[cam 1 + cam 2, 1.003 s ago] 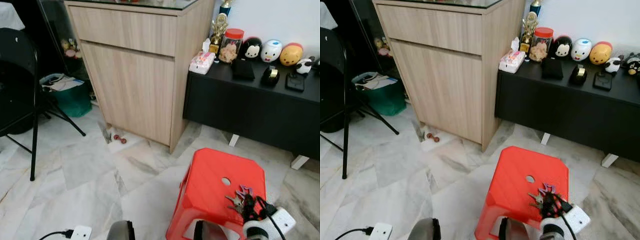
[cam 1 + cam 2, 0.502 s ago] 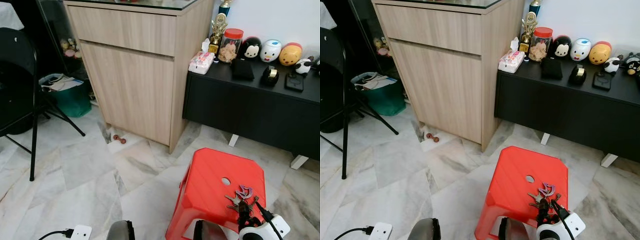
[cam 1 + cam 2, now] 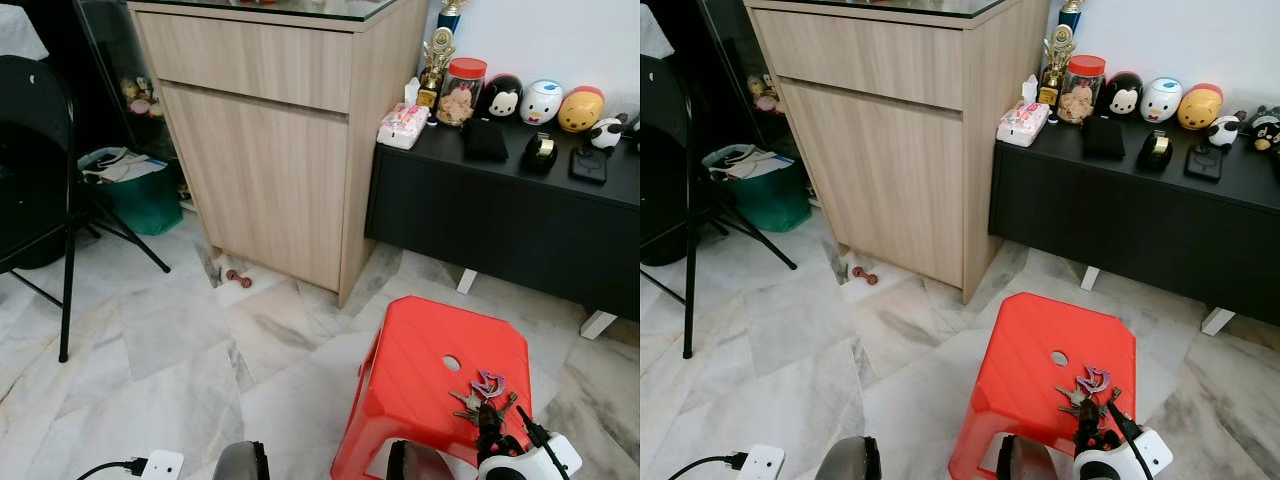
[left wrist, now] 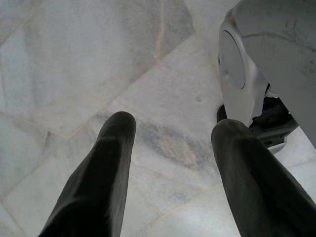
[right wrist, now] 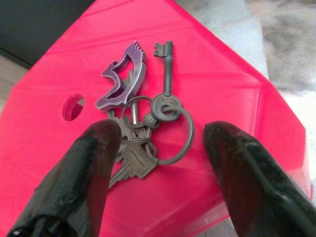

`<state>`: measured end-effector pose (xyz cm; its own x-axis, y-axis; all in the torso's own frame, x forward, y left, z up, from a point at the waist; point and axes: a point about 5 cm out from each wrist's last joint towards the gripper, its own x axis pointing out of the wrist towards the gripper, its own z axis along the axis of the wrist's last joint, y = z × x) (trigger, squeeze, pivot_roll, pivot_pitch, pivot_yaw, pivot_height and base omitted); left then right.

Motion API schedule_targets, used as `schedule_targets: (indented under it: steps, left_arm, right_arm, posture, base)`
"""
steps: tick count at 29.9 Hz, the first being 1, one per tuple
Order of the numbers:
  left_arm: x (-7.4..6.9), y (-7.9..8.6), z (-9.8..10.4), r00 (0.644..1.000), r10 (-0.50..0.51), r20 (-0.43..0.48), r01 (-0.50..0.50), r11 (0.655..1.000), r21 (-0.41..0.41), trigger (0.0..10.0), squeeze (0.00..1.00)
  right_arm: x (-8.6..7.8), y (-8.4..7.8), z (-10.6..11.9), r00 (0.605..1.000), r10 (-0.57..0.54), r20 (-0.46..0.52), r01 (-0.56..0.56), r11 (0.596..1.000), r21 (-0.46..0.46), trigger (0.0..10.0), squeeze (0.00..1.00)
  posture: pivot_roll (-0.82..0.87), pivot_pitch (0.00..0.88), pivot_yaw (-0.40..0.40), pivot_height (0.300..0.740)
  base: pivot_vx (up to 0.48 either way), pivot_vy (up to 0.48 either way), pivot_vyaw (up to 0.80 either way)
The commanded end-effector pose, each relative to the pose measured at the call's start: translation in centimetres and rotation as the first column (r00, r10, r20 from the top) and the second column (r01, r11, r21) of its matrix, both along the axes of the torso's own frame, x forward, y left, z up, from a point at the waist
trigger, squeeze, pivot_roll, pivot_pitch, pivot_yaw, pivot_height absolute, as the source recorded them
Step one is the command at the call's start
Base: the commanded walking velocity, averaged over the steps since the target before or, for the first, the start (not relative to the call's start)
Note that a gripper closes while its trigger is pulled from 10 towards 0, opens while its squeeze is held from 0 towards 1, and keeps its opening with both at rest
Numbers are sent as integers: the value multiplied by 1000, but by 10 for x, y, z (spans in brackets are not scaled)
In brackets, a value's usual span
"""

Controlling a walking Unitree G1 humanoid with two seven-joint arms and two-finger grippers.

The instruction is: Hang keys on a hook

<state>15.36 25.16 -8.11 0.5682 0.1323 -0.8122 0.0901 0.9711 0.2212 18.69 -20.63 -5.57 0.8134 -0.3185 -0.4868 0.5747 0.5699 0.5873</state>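
Observation:
A bunch of keys [image 3: 480,395] with a purple clip and a ring lies on the red plastic stool [image 3: 410,370], near its front right corner. In the right wrist view the keys [image 5: 140,131] sit just ahead of the two black fingers, which are spread wide on either side of the bunch without touching it. My right gripper [image 3: 490,432] hovers open at the stool's near edge, right behind the keys. My left gripper [image 4: 170,133] hangs open over the marble floor [image 4: 74,64]. No hook can be made out.
A tall wooden cabinet [image 3: 270,150] stands ahead, with a low black sideboard [image 3: 520,210] carrying toys and a jar to its right. A black folding chair [image 3: 40,190] and a green bin [image 3: 140,190] are at the left. A white part of my left arm hangs above the floor.
My right gripper has hardly moved and is still close by the keys. The keys stay on the stool.

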Motion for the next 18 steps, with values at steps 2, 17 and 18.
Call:
schedule_targets:
  steps: [2,17,18]
  left_arm:
    - [-2,3,0,1000,-14,-23,15,1000,17,10000,0]
    - [-2,3,0,1000,-14,-25,15,1000,16,10000,0]
    - [-2,3,0,1000,-14,-25,15,1000,16,10000,0]
  right_arm:
    - [-4,7,-6,999,7,-36,-5,999,45,10000,0]
    - [1,11,-5,999,32,-14,-31,997,68,0,0]
    - [1,11,-5,999,32,-13,-31,997,68,0,0]
  posture:
    - [54,0,-22,591]
    - [54,0,-22,591]
    - [54,0,-22,591]
  base:
    - [0,0,0]
    - [0,0,0]
    - [0,0,0]
